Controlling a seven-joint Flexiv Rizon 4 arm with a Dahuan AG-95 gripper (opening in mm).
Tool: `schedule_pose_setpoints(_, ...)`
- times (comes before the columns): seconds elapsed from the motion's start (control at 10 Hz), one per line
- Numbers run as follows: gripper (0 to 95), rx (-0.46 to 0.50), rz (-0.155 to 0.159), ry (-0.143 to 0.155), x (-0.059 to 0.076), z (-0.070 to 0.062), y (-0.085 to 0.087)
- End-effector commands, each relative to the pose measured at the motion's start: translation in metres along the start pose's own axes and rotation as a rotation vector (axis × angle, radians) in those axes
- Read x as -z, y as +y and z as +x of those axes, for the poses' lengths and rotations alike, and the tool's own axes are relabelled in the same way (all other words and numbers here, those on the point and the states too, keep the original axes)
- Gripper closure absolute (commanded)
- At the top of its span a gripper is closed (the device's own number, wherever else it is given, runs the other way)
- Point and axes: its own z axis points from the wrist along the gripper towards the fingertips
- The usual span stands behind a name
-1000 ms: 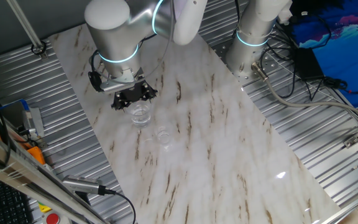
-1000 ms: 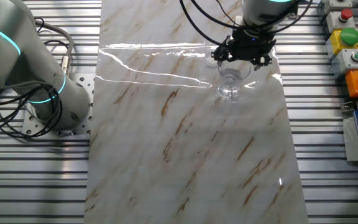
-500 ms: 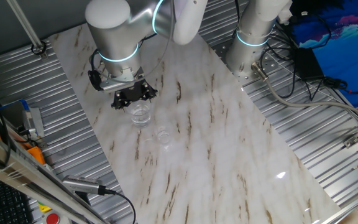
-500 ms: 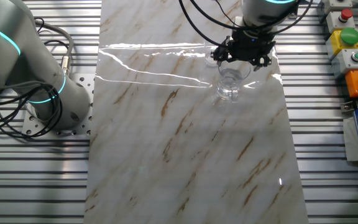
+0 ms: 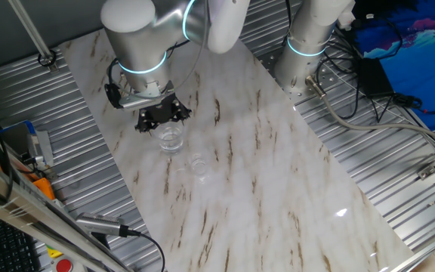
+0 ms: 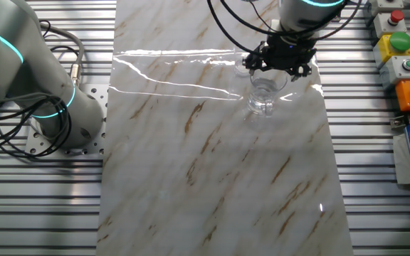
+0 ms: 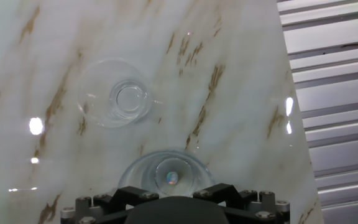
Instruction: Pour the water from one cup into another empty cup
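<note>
The larger clear tumbler (image 5: pixel 171 139) stands upright on the marble tabletop (image 5: pixel 263 166), with a faint glint of water at its bottom. It also shows in the other fixed view (image 6: pixel 263 96) and at the bottom edge of the hand view (image 7: pixel 166 177). The smaller clear cup (image 5: pixel 198 165) stands a short way from it and looks empty; the hand view shows it from above (image 7: pixel 129 98). My gripper (image 5: pixel 162 117) hangs just above the tumbler's far side, its black jaws spread wider than the tumbler and holding nothing. It also shows in the other fixed view (image 6: pixel 280 58) and the hand view (image 7: pixel 169 202).
Ribbed metal surfaces flank the marble top (image 6: pixel 376 163). A second robot base (image 5: pixel 308 45) stands at the far right corner with cables beside it. A button box (image 6: pixel 397 43) sits near the table edge by the tumbler.
The arm has shifted very slightly; both cups stand where they were.
</note>
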Motion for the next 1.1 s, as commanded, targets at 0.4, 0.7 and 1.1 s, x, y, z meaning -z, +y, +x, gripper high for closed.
schedule_pose_setpoints(0.4, 0.0, -0.002, 0.050, 0.017, 0.0007, -0.0004, -0.0008)
schedule_pose_setpoints(0.7, 0.0, 0.004, 0.051, 0.021, 0.0034, -0.0006, -0.0006)
schedule_pose_setpoints(1.1, 0.0, 0.001, 0.053, 0.020, 0.0045, -0.0003, -0.0004)
